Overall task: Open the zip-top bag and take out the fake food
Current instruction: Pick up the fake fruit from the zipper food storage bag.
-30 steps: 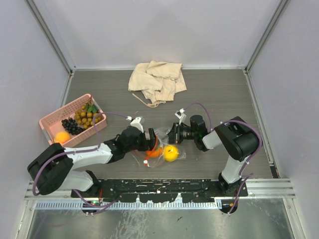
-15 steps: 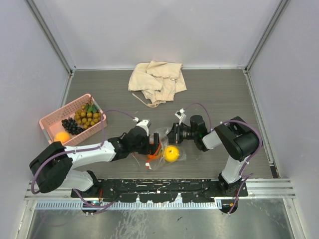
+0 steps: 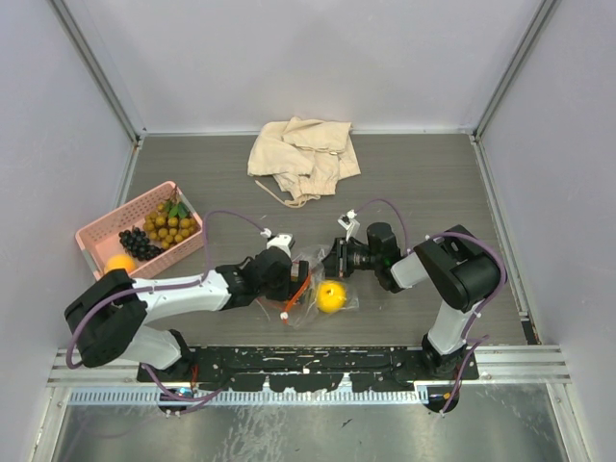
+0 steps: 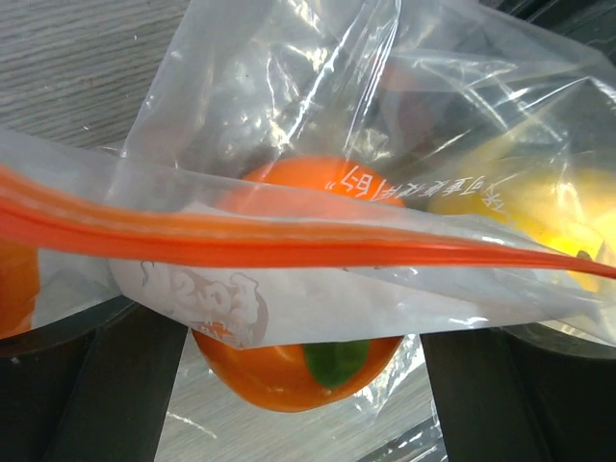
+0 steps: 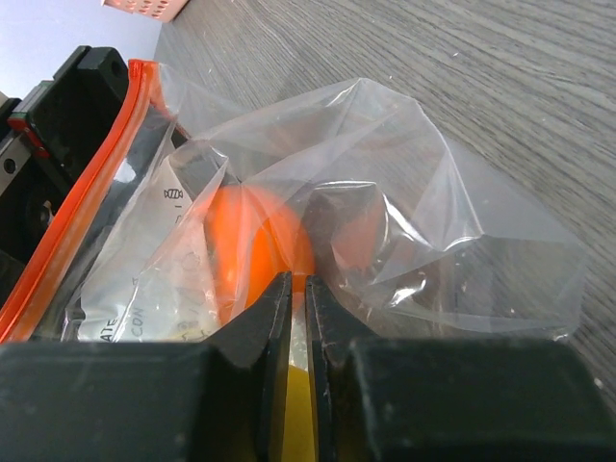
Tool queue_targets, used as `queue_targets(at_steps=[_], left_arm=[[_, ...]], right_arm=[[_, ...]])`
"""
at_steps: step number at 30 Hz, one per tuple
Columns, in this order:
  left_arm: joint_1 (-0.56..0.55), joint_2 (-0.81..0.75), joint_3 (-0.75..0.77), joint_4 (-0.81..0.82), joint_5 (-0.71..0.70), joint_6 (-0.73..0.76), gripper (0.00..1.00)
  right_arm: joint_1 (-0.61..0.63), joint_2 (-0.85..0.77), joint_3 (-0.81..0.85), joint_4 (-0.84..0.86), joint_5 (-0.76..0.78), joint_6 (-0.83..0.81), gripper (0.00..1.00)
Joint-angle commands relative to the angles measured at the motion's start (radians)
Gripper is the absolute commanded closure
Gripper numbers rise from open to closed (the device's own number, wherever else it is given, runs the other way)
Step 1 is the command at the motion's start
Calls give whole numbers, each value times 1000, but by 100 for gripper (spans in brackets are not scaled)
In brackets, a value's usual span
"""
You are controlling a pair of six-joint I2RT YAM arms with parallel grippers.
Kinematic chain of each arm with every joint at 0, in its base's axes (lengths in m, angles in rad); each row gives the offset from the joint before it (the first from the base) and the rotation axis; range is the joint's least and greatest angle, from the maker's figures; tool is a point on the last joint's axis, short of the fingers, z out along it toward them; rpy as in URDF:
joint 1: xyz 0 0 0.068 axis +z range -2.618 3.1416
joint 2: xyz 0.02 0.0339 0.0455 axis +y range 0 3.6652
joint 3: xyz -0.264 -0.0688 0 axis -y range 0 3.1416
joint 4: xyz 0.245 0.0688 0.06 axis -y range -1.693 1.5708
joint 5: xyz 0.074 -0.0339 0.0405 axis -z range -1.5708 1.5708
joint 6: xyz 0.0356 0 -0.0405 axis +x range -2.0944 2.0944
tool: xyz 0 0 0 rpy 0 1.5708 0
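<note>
The clear zip-top bag (image 3: 316, 274) lies at the table's near middle with its orange-red zip strip (image 4: 289, 245) across the left wrist view. A yellow lemon (image 3: 330, 295) and an orange round fruit (image 4: 279, 371) are at the bag. My left gripper (image 3: 294, 281) is open at the bag's mouth. Its fingers (image 4: 96, 395) stand on either side of the orange fruit with a small gap. My right gripper (image 3: 332, 262) is shut on the bag's film (image 5: 414, 212) at its far side. The orange fruit (image 5: 250, 250) shows through the plastic just ahead of it.
A pink mesh basket (image 3: 96, 241) at the left holds a tan berry cluster (image 3: 168, 223), dark grapes (image 3: 138, 243) and an orange fruit (image 3: 120, 262). A beige cloth (image 3: 303, 154) lies at the back middle. Grey walls close three sides.
My left gripper has moved slightly toward the near side and now covers most of the orange fruit from above. The right gripper and the lemon have stayed put.
</note>
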Motion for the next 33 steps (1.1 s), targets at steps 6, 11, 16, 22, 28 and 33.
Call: queue_targets(at_steps=[6, 11, 16, 22, 28, 33], left_arm=[[-4, -44, 21, -5, -58, 12, 30], [-5, -109, -15, -9, -72, -7, 54], [-5, -186, -56, -1, -75, -21, 58], [-4, -244, -86, -3, -80, -35, 59], [-5, -302, -107, -33, -80, -44, 59], [-5, -342, -102, -87, -88, -41, 60]], right_arm=[[-2, -39, 3, 51, -9, -6, 82], [-60, -62, -64, 229, -38, 88, 79], [-119, -71, -131, 456, -67, 204, 77], [-143, -51, -181, 757, -109, 356, 74], [-136, -129, -204, 813, -125, 376, 60], [-92, -282, -180, 483, -94, 218, 45]])
